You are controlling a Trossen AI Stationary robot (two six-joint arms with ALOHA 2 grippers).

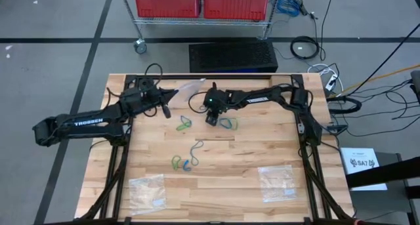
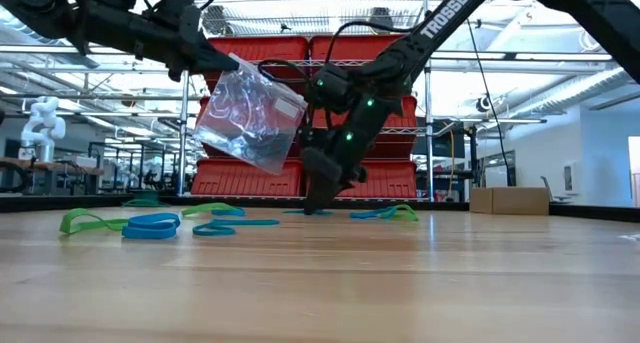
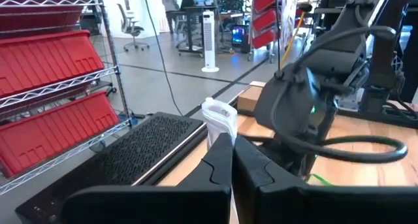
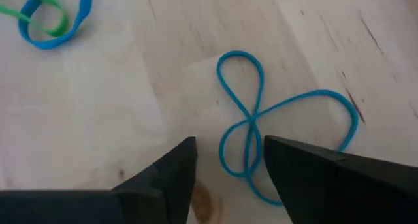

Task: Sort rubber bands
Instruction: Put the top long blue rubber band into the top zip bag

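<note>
We see a wooden table (image 1: 262, 153) w/ two clear plastic bags lying flat near its front edge, one left (image 1: 147, 191), one right (image 1: 276, 182). Behind the table: a black mat (image 1: 233, 56) on the floor, and a wire rack w/ red bins (image 1: 203, 3).

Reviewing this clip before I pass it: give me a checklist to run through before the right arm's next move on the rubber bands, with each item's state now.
1. Right gripper open: ok, jaws apart.
2. A band between the jaws: ok, the blue band lies twisted on the table, its near loop in the gap.
3. Band free of others: ok, the blue and green pair lies apart.
4. Left gripper shut on the bag: ok, bag held above the table.
5. Bag mouth open: cannot tell.
6. Other bags out of the way: ok, at the table's near edge.
</note>
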